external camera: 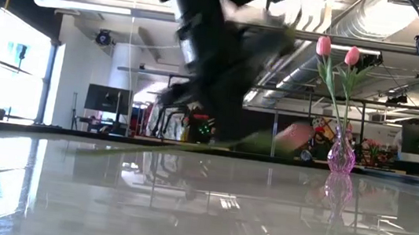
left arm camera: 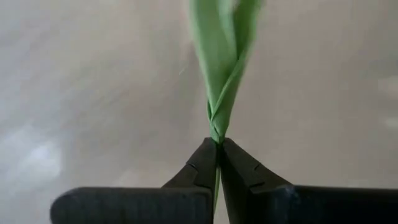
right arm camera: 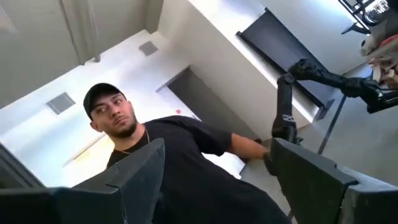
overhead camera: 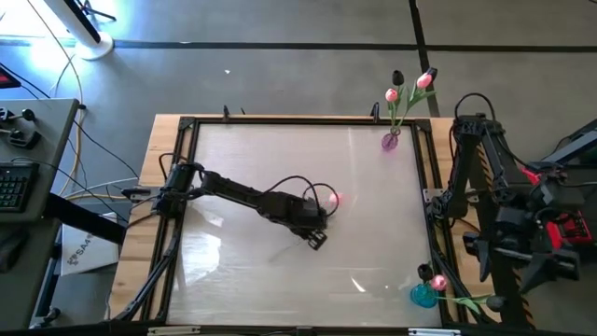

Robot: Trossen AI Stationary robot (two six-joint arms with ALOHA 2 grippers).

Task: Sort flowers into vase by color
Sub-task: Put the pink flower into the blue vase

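A pink flower with a long green stem lies at the table's middle, its head (overhead camera: 334,198) beside my left gripper (overhead camera: 317,229), which is shut on its stem. In the low view the head (external camera: 294,135) and stem (external camera: 150,149) show blurred. A purple vase (overhead camera: 390,142) at the far right holds two pink flowers (external camera: 336,49) and two dark ones (overhead camera: 398,77). A blue vase (overhead camera: 423,295) at the near right holds a pink head and two dark ones. My right gripper (right arm camera: 217,155) is open beyond the table's right edge, pointing up into the room. My left gripper pinches the green stem where the leaves wrap around it (left arm camera: 216,134), between its two fingertips (left arm camera: 202,162). The fingers come from above, slanting down. The flower stays low over the table, tilted with its head end higher; whether any part rests on the table I cannot tell.
The table has a raised black frame (overhead camera: 187,126) around a glossy white top. The two vases stand close to the right edge. My right arm (overhead camera: 504,215) is folded up off the table's right side. A person shows in the right wrist view.
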